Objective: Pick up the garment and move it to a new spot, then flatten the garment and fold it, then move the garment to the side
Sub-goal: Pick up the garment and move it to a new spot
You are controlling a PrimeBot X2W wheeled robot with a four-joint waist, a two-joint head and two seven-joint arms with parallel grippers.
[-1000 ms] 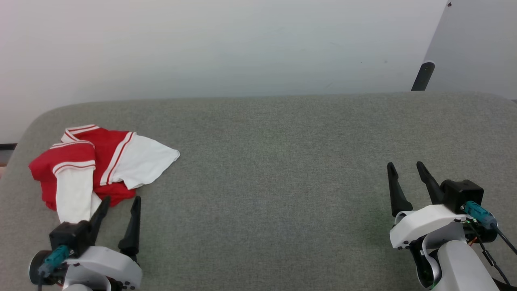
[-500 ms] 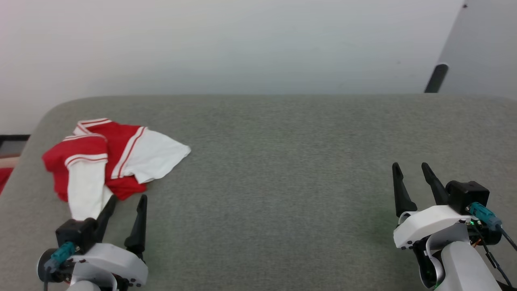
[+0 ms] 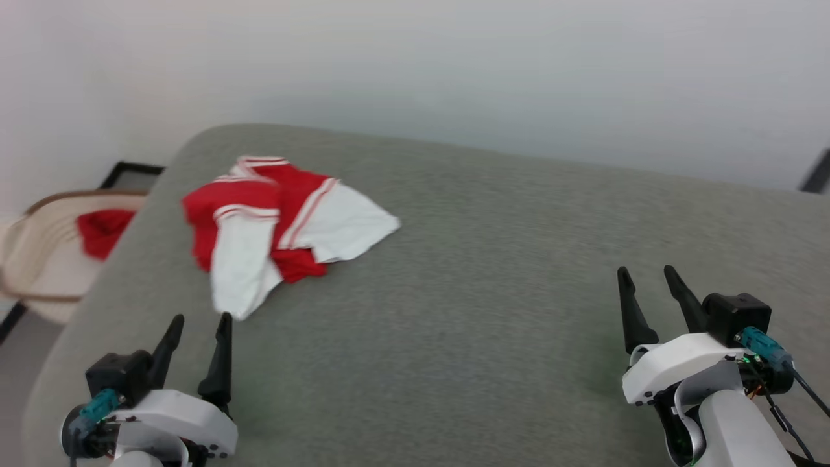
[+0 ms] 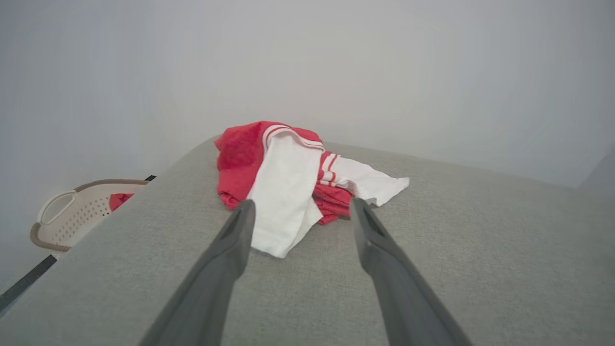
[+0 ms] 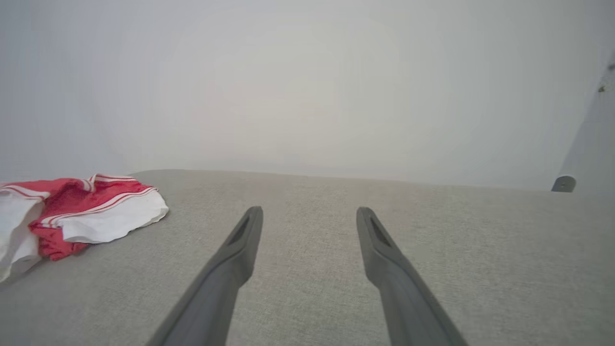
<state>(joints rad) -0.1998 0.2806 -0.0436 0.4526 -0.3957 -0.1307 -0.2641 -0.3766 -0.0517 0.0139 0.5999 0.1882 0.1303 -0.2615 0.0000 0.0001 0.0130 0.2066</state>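
Note:
The garment (image 3: 279,220) lies crumpled near the table's far left corner, red with white sleeves and red-and-white striped trim. It also shows straight ahead of the left fingers, garment (image 4: 288,185), and at the left edge of the right wrist view, garment (image 5: 72,214). My left gripper (image 3: 200,321) hovers open just short of the white sleeve's tip, touching nothing. At the lower right, far from the cloth, my right gripper (image 3: 645,272) is open and empty; the same gripper (image 5: 310,211) points over bare tabletop.
The grey fabric-covered table (image 3: 486,259) has a rounded left corner. Beyond its left edge a beige perforated basket (image 3: 39,253) sits on the floor with a small red cloth (image 3: 100,230) in it. A white wall stands behind.
The head camera has swung left, so the whole picture shifts right and the basket comes into view. Both grippers stay open; the garment lies as before.

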